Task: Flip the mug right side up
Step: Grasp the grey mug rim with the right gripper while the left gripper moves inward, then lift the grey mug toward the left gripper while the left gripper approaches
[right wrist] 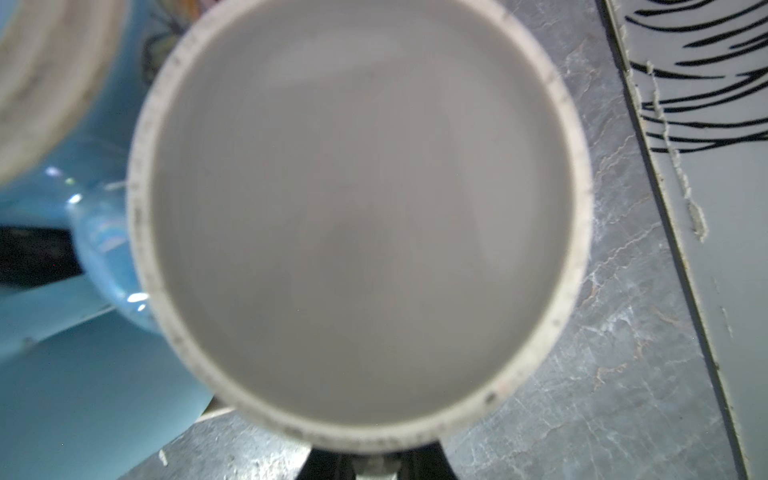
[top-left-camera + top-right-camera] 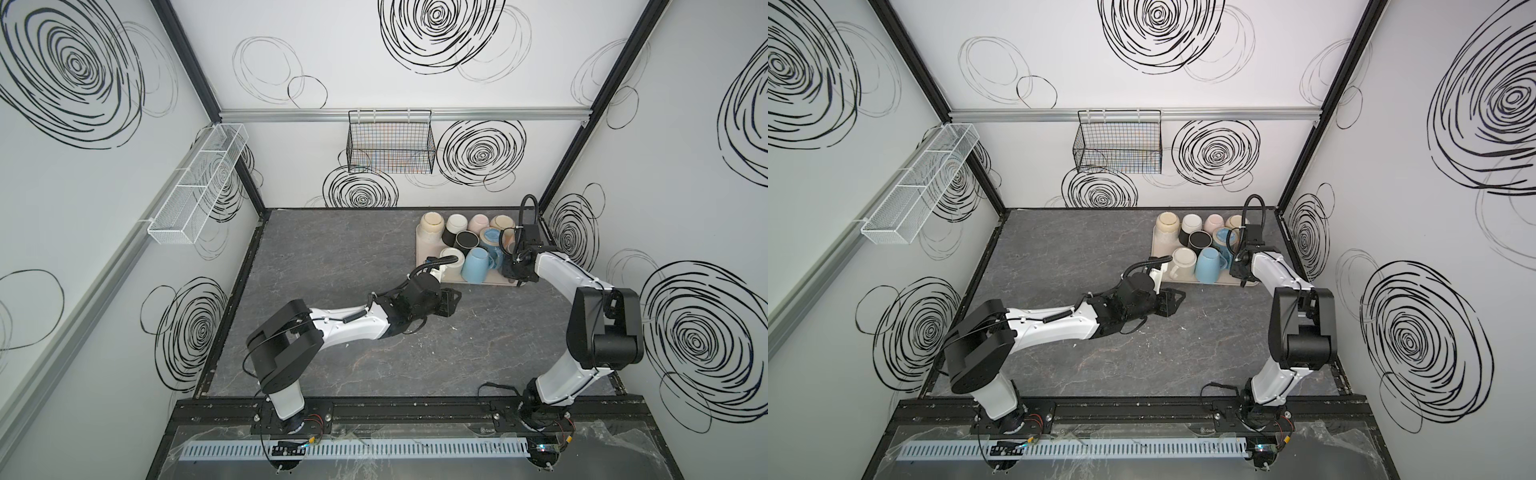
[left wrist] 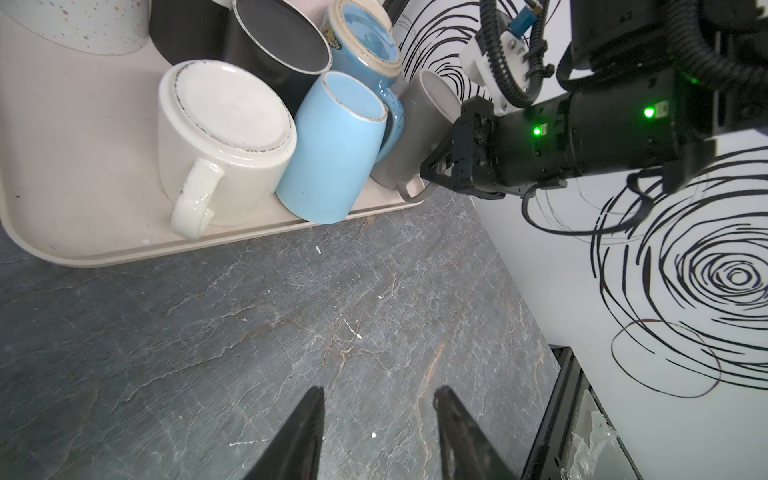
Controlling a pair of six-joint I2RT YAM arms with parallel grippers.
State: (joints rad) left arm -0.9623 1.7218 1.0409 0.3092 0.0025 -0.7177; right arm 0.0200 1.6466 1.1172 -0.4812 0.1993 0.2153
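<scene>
We find the grey mug [image 3: 417, 124] base-up at the four o'clock corner of the tray [image 3: 83, 174], as the top views lie. It is just beside the light blue mug [image 3: 332, 149] at its three o'clock, and the right gripper [image 3: 432, 172] is pinched tight on its handle. Our left gripper [image 3: 379, 392] hovers over the dark table [image 3: 208, 332] at the tray's six o'clock, fingers partly spread and holding nothing.

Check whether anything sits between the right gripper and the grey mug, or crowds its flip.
Nothing is between them: the right gripper is shut on the handle of the grey mug. The light blue mug and the handle of a darker blue mug sit close beside it on the tray, so turning it there could bump them.
</scene>
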